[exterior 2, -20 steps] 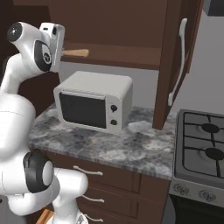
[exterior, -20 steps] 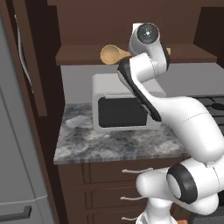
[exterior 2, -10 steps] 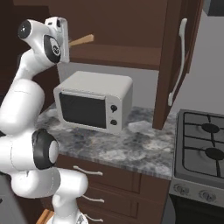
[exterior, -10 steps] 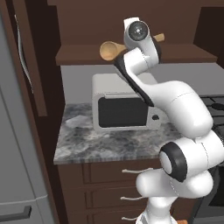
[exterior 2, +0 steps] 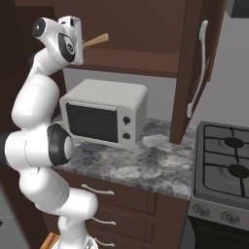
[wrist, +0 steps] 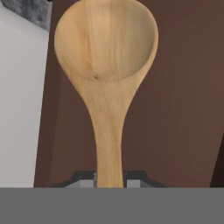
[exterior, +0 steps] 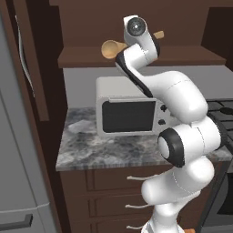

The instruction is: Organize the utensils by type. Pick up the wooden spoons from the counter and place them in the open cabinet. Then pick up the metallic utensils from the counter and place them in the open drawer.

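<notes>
The gripper (wrist: 109, 177) is clamped on the handle of a wooden spoon (wrist: 107, 65), its two dark tips pressed against either side of the shaft. The spoon is pale orange-tan with visible lengthwise grain, a broad oval bowl and a handle that narrows smoothly from the neck.

In the left base view the spoon's bowl (exterior: 113, 48) pokes out to the left of the arm's wrist, just above the cabinet shelf (exterior: 86, 57), with the handle end showing on the other side. The shelf runs above the white microwave (exterior: 129, 113), which stands on the marbled counter (exterior: 86, 145) below.
</notes>
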{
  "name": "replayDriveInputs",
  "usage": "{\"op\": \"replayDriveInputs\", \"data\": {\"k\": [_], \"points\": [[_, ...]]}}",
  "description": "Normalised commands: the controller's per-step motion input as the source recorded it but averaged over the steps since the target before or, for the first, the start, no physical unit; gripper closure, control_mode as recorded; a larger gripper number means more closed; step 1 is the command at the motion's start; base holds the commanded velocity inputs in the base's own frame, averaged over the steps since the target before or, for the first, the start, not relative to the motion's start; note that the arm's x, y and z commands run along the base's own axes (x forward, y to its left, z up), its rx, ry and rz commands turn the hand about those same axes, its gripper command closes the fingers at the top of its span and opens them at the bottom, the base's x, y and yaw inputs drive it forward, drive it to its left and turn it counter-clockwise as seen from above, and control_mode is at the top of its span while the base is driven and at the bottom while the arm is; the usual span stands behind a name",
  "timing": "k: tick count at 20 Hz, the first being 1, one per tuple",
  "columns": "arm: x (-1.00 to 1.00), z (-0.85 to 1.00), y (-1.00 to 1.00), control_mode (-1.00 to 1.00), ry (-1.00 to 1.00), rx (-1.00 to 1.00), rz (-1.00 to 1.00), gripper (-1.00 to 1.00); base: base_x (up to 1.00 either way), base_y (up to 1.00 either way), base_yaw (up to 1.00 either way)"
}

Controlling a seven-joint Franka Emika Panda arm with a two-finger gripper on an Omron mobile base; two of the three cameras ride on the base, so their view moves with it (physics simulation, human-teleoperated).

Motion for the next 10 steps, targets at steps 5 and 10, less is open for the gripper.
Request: {"op": "replayDriveInputs", "data": {"k": [5, 10], "points": [[0.4, 0.0, 0.0, -1.0, 0.01, -0.02, 0.0, 1.0, 0.0, 0.0, 0.0], [0.07, -0.09, 0.0, -1.0, 0.05, 0.0, 0.0, 1.0, 0.0, 0.0, 0.0]]}}
